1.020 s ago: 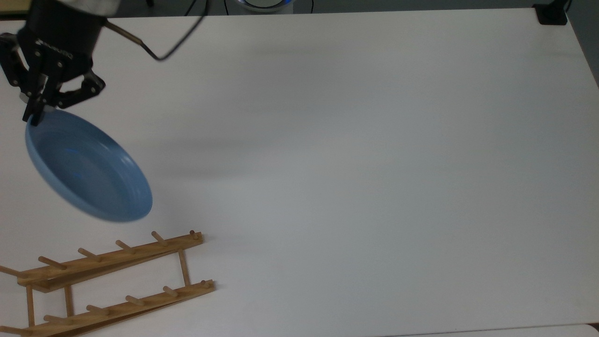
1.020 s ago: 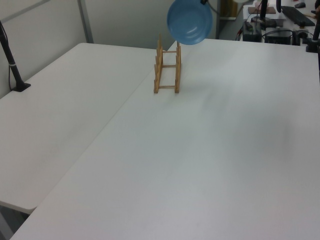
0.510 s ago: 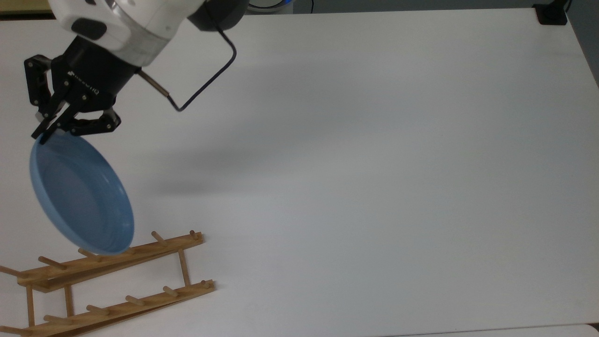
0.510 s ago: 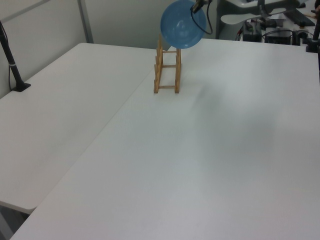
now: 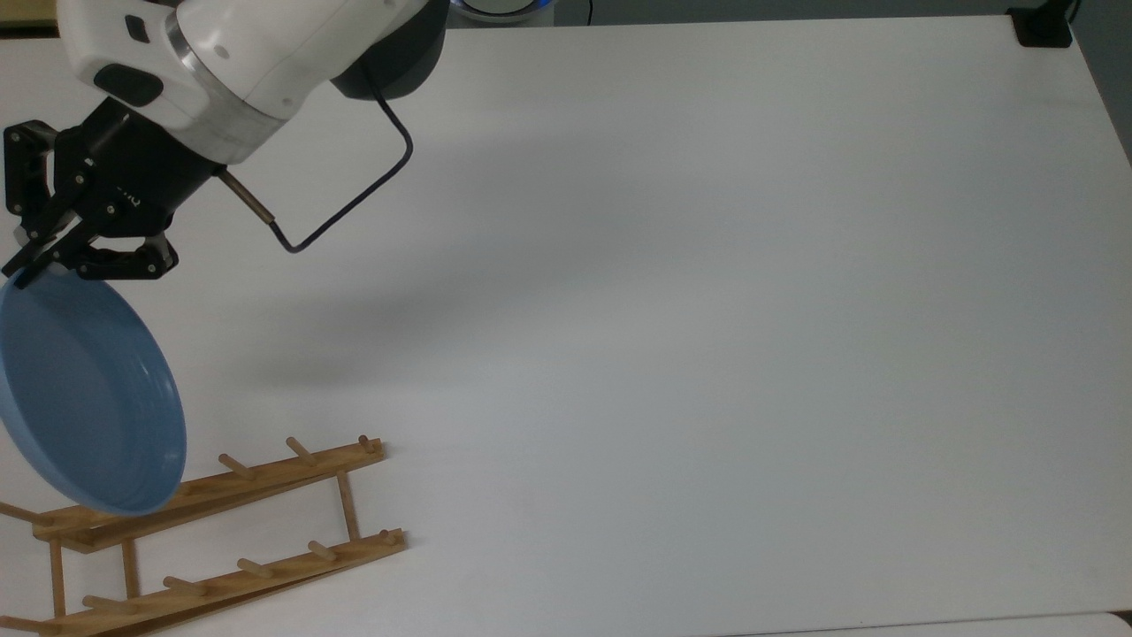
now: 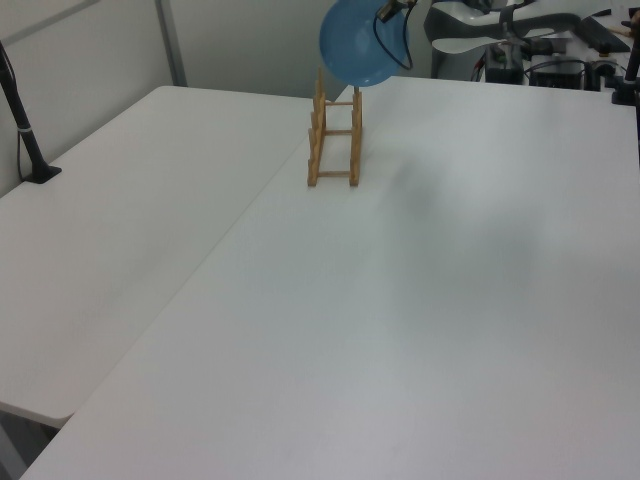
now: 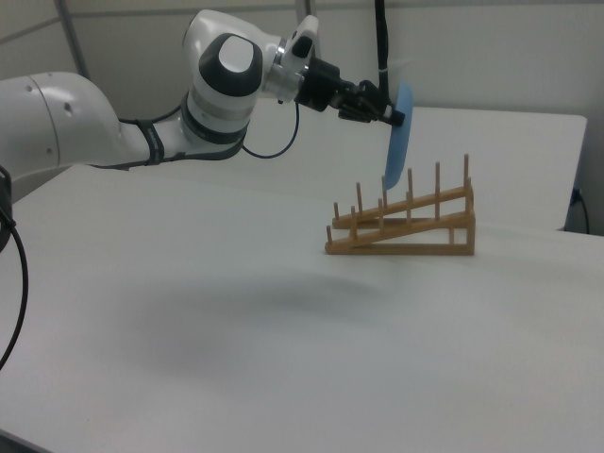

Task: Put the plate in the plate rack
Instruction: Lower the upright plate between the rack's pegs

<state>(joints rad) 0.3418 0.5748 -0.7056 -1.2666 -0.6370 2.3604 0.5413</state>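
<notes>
Plate (image 5: 84, 389) hangs from the gripper (image 5: 35, 265), whose jaws are clamped on its upper rim. Its colour is a solid light blue, with a glossy finish and a raised rim. In the right view the plate (image 7: 398, 137) stands almost on edge, steeply tilted, above the plate rack (image 7: 406, 226) and clear of the table (image 7: 283, 359). Its lower edge sits among the tops of the rack's upright pegs in that view; whether it touches any peg cannot be told.

In the top view the plate's lower edge overlaps the near rail of the plate rack (image 5: 212, 531), toward the top view's left end of that rail. The rack is light-brown wood: two long parallel rails joined by crossbars, each rail carrying a row of short pegs. It rests on the white table (image 5: 663, 310).

In the left view the plate (image 6: 360, 45) appears over the far end of the plate rack (image 6: 335, 135), with the gripper (image 6: 388, 12) at the plate's upper right edge. A black cable (image 5: 345, 208) loops from the arm's wrist beside the gripper.
</notes>
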